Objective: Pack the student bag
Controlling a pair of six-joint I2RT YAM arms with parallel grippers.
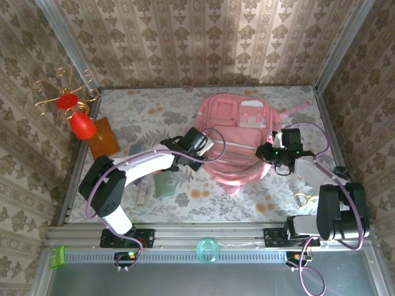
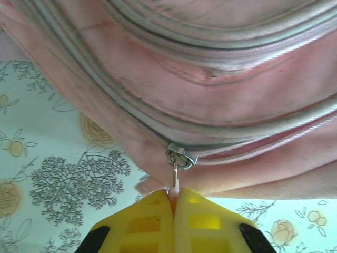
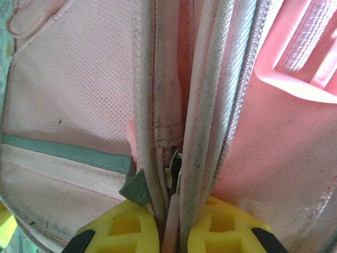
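Floral table (image 1: 154, 105), wallpapered walls; student bag (image 1: 237, 132) lies flat mid-table, toward the far edge.
My left gripper (image 2: 174, 203) is clamped tight on the bag's zip pull (image 2: 175, 179) at its near-left edge; my right gripper (image 3: 174, 219) is narrow, pinching the piped seam (image 3: 202, 105) on the bag's right side. A grey flat item (image 1: 164, 184) lies left of the bag.

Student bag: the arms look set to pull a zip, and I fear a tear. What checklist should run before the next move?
1. Left gripper shut on the zip pull: ok.
2. Right gripper clamped on the student bag at its piped edge: ok.
3. Slider seated on its zip track: ok.
4. Fabric free of the slider: cannot tell.
5. Student bag lying on the table: ok.
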